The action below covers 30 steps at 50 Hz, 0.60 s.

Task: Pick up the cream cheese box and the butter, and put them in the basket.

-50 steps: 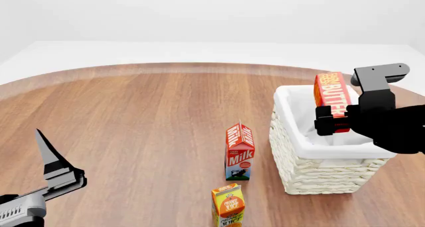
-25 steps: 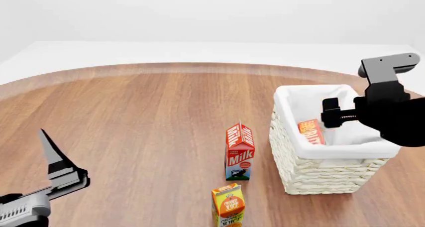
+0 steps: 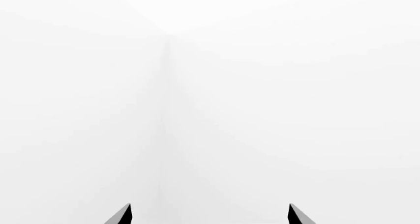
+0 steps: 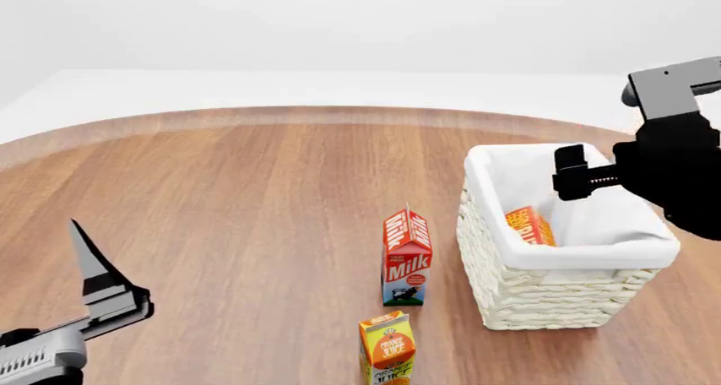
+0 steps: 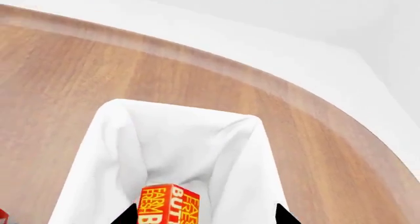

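— How is the right gripper (image 4: 566, 172) seen?
— It is held spread and empty above the basket (image 4: 492, 248).
— And the butter (image 4: 528, 225)?
— It is leaned inside the basket, against the near-left wall.
— The left gripper (image 4: 93, 271)?
— It is parted, raised over the worktop (image 4: 248, 199).

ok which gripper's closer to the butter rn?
Right. The right gripper hangs just above the basket, over the butter lying inside. The left gripper is far off across the table, near the front edge.
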Tool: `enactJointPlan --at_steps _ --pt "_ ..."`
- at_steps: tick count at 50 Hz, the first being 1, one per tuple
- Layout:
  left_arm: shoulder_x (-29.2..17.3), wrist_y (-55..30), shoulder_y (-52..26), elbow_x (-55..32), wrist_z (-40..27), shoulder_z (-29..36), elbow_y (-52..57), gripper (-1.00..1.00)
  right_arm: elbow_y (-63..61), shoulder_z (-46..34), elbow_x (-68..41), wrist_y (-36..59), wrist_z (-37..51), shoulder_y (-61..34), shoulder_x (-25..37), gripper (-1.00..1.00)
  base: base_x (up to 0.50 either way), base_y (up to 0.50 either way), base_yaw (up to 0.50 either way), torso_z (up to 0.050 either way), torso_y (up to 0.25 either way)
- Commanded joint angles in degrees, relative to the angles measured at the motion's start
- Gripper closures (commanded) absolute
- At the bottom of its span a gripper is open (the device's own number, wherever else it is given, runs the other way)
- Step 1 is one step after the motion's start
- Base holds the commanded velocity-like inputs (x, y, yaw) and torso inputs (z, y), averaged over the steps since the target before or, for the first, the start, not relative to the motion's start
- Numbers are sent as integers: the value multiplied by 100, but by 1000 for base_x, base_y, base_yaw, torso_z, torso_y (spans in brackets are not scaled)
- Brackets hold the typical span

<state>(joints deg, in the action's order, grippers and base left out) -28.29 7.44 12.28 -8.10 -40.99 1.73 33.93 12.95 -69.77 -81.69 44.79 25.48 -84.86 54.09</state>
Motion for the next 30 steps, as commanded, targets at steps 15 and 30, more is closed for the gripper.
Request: enactJointPlan --at_steps 15,30 --pt "99 43 51 123 90 -135 67 -100 -4357 1128 -1371 201 1346 -833 2182 -100 0 0 0 1 0" --pt "120 -23 -18 236 102 6 84 -100 -5980 1749 -2185 -474 2009 -1176 3590 -100 0 0 0 0 0"
